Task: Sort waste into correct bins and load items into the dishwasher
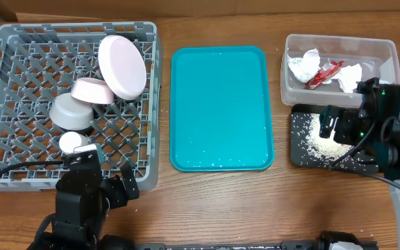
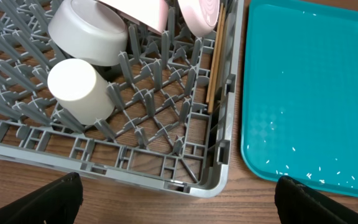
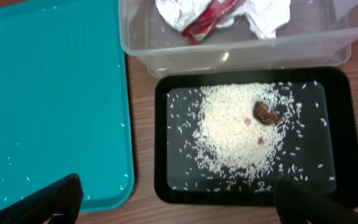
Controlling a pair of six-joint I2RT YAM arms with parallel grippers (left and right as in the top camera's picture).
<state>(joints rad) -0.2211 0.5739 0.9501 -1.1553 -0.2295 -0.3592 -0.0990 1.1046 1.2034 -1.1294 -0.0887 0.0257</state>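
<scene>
Wide, empty: left fingers (image 2: pixel 51 199) at near edge of dish rack (image 2: pixel 104 165) with cup (image 2: pixel 79 90); right fingers (image 3: pixel 48 202) above rice (image 3: pixel 235 134) in black tray (image 3: pixel 160 186).

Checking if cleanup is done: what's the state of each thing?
dish rack, loaded: plate, bowls, cup
teal tray, few rice grains on it
clear tub, holds paper and wrapper
black tray, holds rice heap and brown lump
left gripper, open, empty
right gripper, open, empty
</scene>
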